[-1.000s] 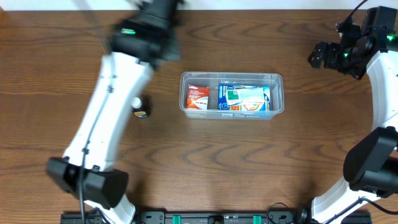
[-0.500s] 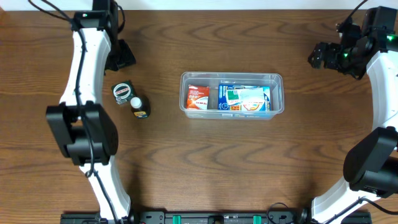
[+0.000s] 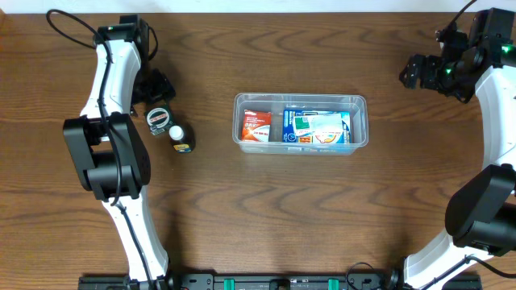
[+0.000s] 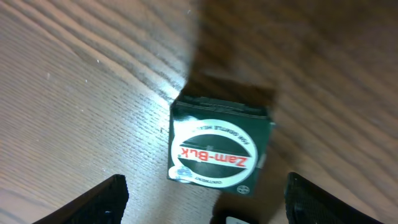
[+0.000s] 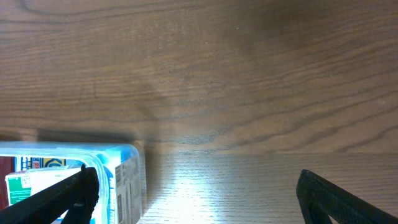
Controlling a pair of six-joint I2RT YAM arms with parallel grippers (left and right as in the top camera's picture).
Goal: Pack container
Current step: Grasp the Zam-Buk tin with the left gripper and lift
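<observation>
Left gripper (image 4: 204,194), fingers wide apart and empty, hovers over the green Zam-Buk box (image 4: 217,149) at frame centre; pickup seems underway. Next: lower, close, carry to the container (image 3: 300,97).

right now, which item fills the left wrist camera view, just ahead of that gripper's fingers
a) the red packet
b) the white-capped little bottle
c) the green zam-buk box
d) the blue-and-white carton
C: in the left wrist view the green Zam-Buk box lies label up just ahead of the left gripper, whose jaws stand wide apart and hold nothing.
</observation>
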